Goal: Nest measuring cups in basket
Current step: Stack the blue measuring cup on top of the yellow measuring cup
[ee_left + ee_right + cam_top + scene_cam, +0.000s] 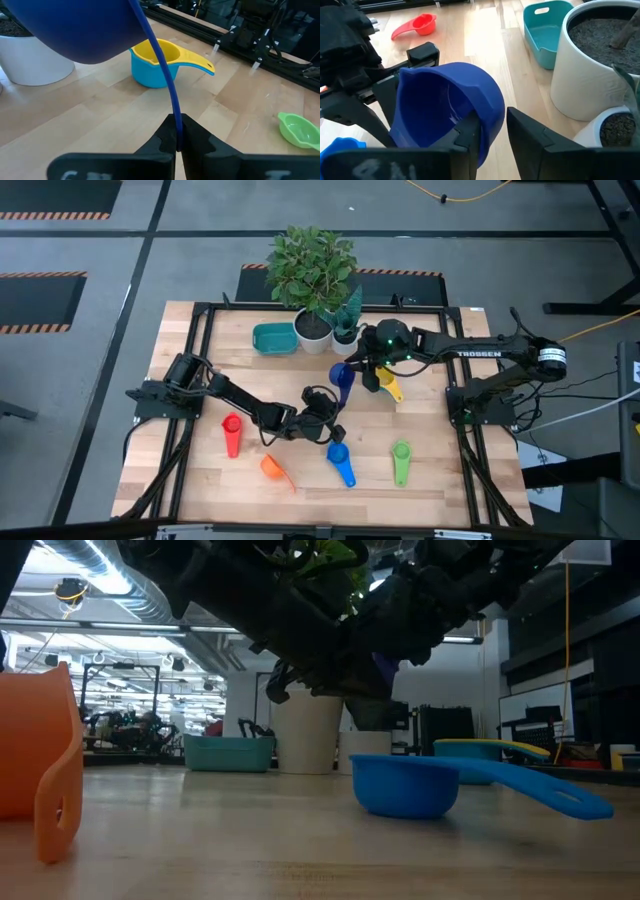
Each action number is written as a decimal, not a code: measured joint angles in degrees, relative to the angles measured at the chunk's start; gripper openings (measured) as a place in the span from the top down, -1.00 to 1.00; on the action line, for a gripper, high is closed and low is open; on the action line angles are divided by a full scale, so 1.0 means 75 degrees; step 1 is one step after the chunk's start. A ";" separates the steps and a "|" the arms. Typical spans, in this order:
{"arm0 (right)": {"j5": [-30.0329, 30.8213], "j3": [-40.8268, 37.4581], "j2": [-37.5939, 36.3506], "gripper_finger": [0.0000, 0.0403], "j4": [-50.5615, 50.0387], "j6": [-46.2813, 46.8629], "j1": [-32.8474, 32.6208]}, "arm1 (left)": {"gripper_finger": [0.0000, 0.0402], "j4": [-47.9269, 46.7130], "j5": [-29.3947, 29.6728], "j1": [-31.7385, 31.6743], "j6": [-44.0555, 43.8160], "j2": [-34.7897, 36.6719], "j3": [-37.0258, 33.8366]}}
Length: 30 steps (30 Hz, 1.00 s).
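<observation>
- High view: the left gripper (330,412) sits mid-table, and the right gripper (368,372) reaches in from the pots' side; the dark blue cup (342,375) hangs between them.
- Left wrist view: the left gripper (178,134) has its fingers pinched tight on the thin handle of the dark blue cup (75,30), whose bowl is raised above the table ahead of the fingers.
- Right wrist view: the right gripper (492,131) stands partly apart, one finger inside the bowl of the dark blue cup (447,107) and the other outside its wall; I cannot tell whether they press the rim.
- Beyond the left fingers, a yellow cup (161,52) is nested in a light blue cup (145,72) on the wood, and a green cup (299,130) lies off to one side.
- The basket (545,32) rests on the table past the right gripper, just beside the large white pot (592,70); a red cup (416,26) lies well apart from it.
- Low view: a blue cup (420,785) and an orange cup (40,765) rest on the table below both arms.
</observation>
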<state>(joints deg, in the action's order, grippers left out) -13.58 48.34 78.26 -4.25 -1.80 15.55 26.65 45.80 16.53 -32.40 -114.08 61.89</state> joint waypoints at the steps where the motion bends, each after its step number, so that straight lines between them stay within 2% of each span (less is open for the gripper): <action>1: -0.0002 0.0000 0.0000 0.53 0.0008 0.0000 0.0000 | 0.98 0.0000 0.0003 0.0000 0.0003 0.0000 0.0000; 10: 0.0158 0.0000 0.0023 0.93 0.0012 -0.0032 0.0003 | 0.96 0.0114 0.0000 -0.0003 0.0000 0.0020 0.0029; 18: 0.0207 0.0000 0.0020 0.94 -0.0049 -0.0029 0.0003 | 0.93 0.0050 -0.0003 -0.0003 -0.0003 0.0023 0.0020; 25: -0.0002 0.0002 -0.0103 0.94 -0.0347 -0.0060 0.0001 | 0.72 -0.0153 -0.0514 -0.0045 -0.0027 -0.0032 -0.0035; 30: 0.0237 0.0113 -0.0555 0.95 -0.1265 -0.0428 0.0017 | 0.61 -0.0077 -0.0938 -0.0146 -0.0039 -0.0012 -0.0009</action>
<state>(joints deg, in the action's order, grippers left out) -11.81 49.18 74.10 -13.74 -5.02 15.68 26.07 38.77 15.44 -32.69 -114.17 61.82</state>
